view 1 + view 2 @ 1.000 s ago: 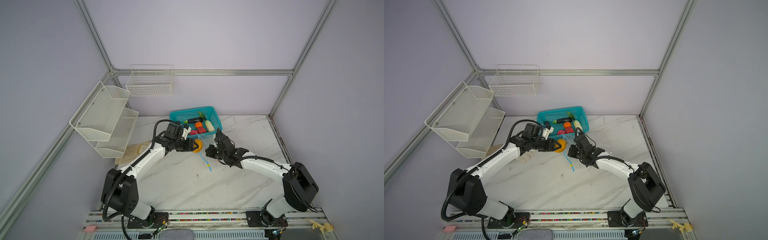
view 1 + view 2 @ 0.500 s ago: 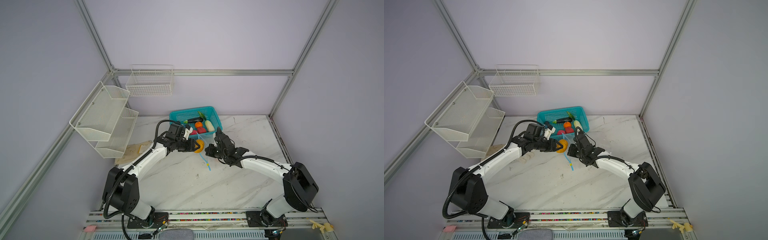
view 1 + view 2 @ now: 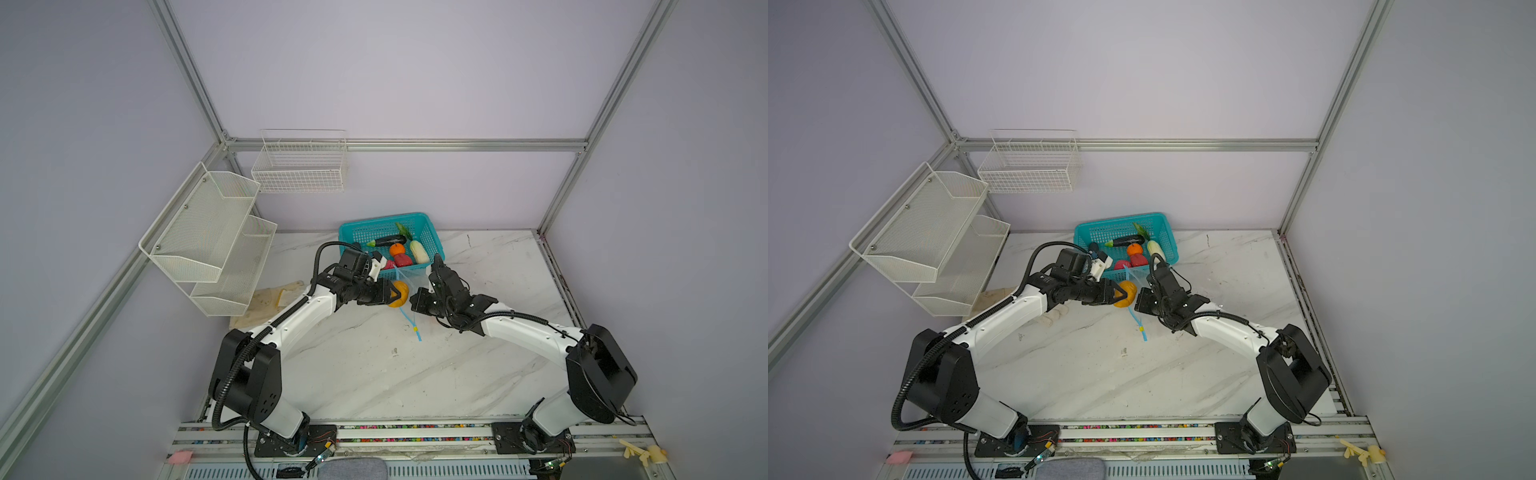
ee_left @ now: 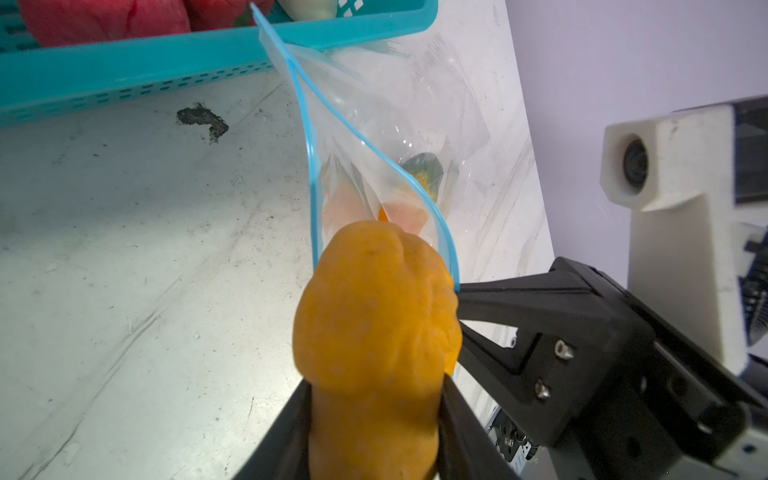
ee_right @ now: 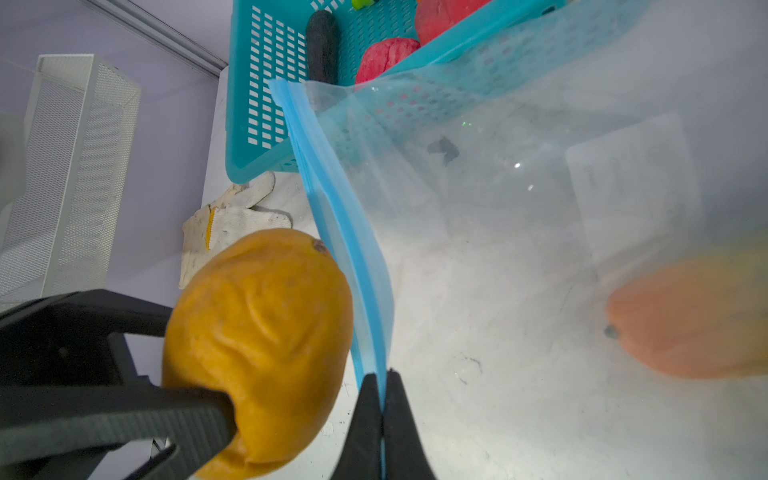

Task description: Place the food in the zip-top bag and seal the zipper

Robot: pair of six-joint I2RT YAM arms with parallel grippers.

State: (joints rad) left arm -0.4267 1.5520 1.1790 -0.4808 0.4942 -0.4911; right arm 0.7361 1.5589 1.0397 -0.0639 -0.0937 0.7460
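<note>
While the right gripper [image 5: 380, 388] pinches the zipper [image 5: 345, 232] strip, jaws pressed tight on it, it holds the bag [image 5: 519, 199] up off the table [image 3: 374, 374] with the mouth gaping. The left gripper [image 3: 391, 293] is part spread and clamped on the mango [image 4: 374, 316]. The mango's nose sits right at the opening, touching or just beside the blue lip; the right wrist view suggests it is not inside yet. Bag is just beside the basket [image 4: 124, 66], far corner by its wall.

Step in hand: loading food, mango insertion. At least two pieces show through the plastic, a pinkish-orange piece [image 5: 685, 324] and a green-yellow piece [image 4: 424, 172]. Eggplant [image 3: 386, 240], orange [image 3: 397, 249], cabbage [image 3: 419, 251] and red pieces [image 3: 402, 260] sit in the basket, so probably under halfway.

Next move likely: push the mango between the two lips, past the strip, then release. The mouth looks narrow against the fruit, so it could snag the lip. The yellow slider [image 3: 415, 328] hangs below the pinch; sealing comes later.
</note>
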